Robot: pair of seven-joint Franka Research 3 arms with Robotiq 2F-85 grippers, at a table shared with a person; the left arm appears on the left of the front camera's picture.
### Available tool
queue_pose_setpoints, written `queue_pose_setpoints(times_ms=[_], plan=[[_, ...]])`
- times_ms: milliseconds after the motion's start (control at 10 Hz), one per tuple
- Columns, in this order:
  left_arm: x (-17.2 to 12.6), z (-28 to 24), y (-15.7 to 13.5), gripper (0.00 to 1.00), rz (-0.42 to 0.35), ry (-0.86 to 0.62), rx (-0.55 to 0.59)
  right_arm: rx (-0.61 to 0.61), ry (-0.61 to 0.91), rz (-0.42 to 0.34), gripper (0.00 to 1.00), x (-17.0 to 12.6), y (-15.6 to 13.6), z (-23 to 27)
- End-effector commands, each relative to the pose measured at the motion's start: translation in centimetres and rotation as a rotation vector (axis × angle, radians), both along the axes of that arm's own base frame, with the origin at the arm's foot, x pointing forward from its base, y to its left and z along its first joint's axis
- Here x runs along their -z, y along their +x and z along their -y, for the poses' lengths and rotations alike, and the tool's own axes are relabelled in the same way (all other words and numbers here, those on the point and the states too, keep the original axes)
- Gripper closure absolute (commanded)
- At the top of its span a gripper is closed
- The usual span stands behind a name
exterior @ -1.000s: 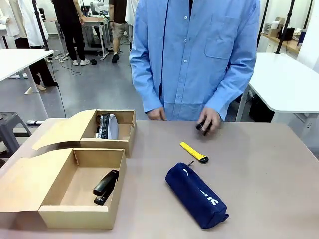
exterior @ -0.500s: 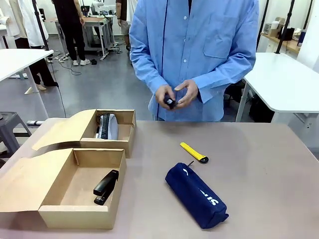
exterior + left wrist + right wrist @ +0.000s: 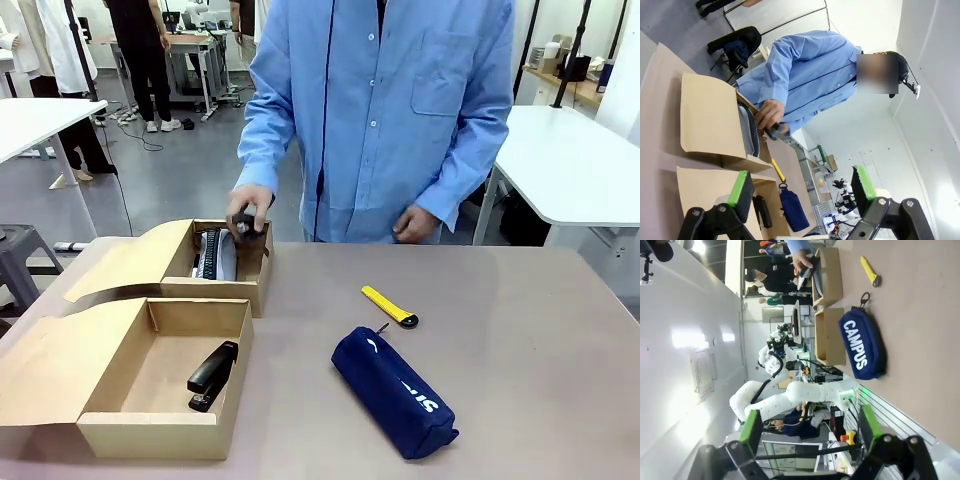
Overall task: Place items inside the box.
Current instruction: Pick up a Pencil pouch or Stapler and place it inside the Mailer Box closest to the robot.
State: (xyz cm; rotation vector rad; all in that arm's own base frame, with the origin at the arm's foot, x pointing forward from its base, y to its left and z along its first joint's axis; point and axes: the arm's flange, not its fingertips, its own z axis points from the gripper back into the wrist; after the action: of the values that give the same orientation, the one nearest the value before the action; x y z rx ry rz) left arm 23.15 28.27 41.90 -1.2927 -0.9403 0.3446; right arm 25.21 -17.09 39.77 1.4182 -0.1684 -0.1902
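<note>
Empty, the left pincer and right pincer gape apart; I'd grab the navy pouch crosswise, lowering it flat into the lower-left box.

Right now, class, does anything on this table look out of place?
Yes: the person's hand holds a small black item at the smaller box, not the larger box, where one black stapler lies.

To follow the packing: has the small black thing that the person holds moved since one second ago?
Yes. The small black thing moved left, from beyond the yellow cutter to above the smaller box.
</note>
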Motion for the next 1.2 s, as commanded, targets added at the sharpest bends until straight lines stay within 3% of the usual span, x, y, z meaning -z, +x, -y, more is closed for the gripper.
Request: queue_pose_setpoints(times_ms=[0, 1000, 1100], plan=[[-0.1, 0.1, 0.1, 0.0, 0.029, 0.005, -0.004, 0.004, 0.009, 0.009, 0.0, -0.5, -0.2, 0.2], [-0.1, 0.1, 0.1, 0.0, 0.029, 0.005, -0.004, 0.005, 0.001, -0.001, 0.0, 0.0, -0.2, 0.1], [-0.1, 0.1, 0.1, 0.0, 0.029, 0.005, -0.004, 0.004, -0.162, -0.013, 0.0, -0.6, 0.7, -3.1]])
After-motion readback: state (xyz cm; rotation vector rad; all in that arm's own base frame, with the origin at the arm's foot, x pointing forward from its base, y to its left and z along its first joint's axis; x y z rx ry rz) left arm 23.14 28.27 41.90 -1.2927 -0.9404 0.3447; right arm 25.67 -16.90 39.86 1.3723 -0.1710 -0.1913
